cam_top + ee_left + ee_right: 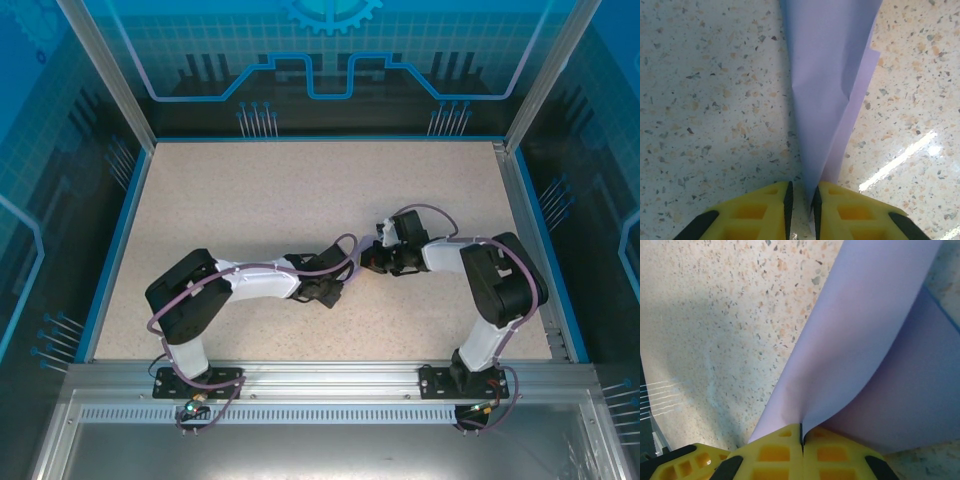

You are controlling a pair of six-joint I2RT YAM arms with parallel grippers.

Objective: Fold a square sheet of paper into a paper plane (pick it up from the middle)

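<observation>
The lavender square sheet of paper (865, 340) is bent into a curved fold, and my right gripper (801, 432) is shut on its edge. In the left wrist view the same paper (827, 75) narrows to a point that runs down between the yellow fingers of my left gripper (802, 200). Those jaws stand a narrow gap apart, with the paper lying against the right pad (816, 199). From above, the left gripper (335, 292) and the right gripper (372, 262) are close together at mid-table. No paper plane shape shows.
The speckled tabletop (300, 190) stretches out behind both arms. A blue rim and metal posts (110, 85) border it. The arm bases (195, 378) sit at the near edge.
</observation>
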